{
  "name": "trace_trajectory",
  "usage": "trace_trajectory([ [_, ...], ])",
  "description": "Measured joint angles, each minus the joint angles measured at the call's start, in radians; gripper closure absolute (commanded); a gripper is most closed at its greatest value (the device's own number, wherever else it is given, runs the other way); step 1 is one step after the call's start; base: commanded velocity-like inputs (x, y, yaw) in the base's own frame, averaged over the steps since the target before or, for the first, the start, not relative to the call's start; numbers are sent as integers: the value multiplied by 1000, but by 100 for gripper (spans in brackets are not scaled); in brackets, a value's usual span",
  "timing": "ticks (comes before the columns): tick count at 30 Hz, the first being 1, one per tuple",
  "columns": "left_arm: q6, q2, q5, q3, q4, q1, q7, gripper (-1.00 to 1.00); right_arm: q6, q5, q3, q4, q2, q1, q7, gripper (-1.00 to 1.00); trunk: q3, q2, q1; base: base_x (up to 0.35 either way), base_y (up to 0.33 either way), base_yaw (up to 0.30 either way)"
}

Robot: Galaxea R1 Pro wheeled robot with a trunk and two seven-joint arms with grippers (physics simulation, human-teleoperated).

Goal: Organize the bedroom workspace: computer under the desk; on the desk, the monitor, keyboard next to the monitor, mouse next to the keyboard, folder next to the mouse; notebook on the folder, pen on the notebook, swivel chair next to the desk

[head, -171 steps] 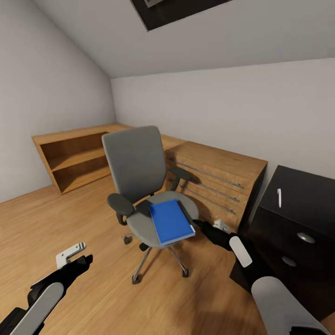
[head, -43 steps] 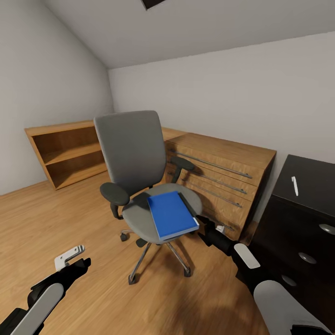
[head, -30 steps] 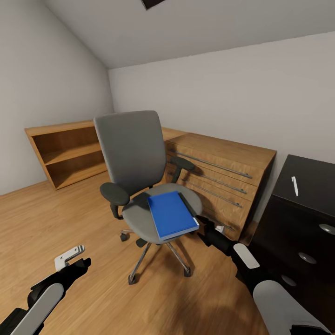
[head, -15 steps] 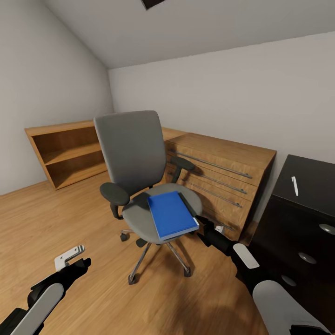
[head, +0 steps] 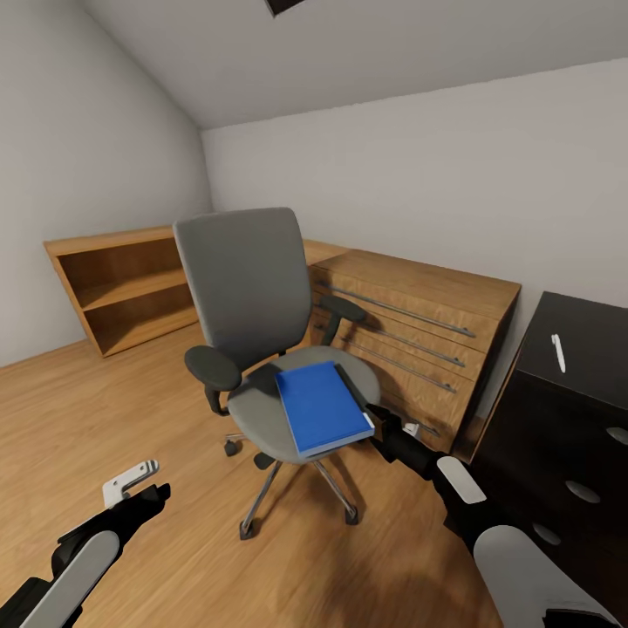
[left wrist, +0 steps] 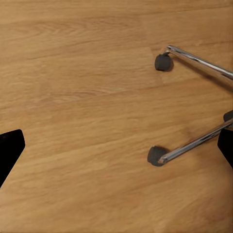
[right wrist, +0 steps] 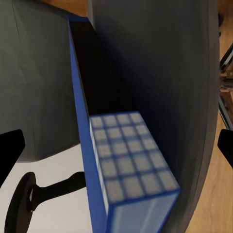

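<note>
Head view: chair [head: 262,349] stood on wood floor [head: 105,419], folder [head: 321,407] flat on its seat. Wood chest [head: 419,340] behind it, open shelf [head: 122,292] at far left. Black desk [head: 576,349] at right with pen [head: 557,351] on top. Left gripper [head: 131,480] low over floor, well apart from chair, jaw gap unclear here. Right gripper [head: 397,429] just beside folder's near corner.

Left wrist view: chrome legs of the chair [left wrist: 194,102] with casters on floor [left wrist: 77,97]; fingertips [left wrist: 8,150] at the frame edges, spread wide, nothing between.

Right wrist view: folder [right wrist: 128,165] edge-on on the grey seat of the chair [right wrist: 160,63], close ahead; fingertips [right wrist: 9,153] spread apart, not touching it.
</note>
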Motion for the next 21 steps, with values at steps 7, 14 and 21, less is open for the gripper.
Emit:
trace_trajectory([
  [7, 1, 0, 1, 0, 0, 0, 0, -100, 0, 0, 0, 0, 0, 0, 0, -100, 0, 0, 0, 1, 0, 0],
  [14, 0, 0, 1, 0, 0, 0, 1, -100, 1, 0, 0, 0, 0, 0, -1, 100, 0, 0, 0, 0, 0, 0],
  [21, 0, 0, 1, 0, 0, 0, 1, -100, 1, -3, 0, -2, 0, 0, -20, 100, 0, 0, 0, 0, 0, 0],
])
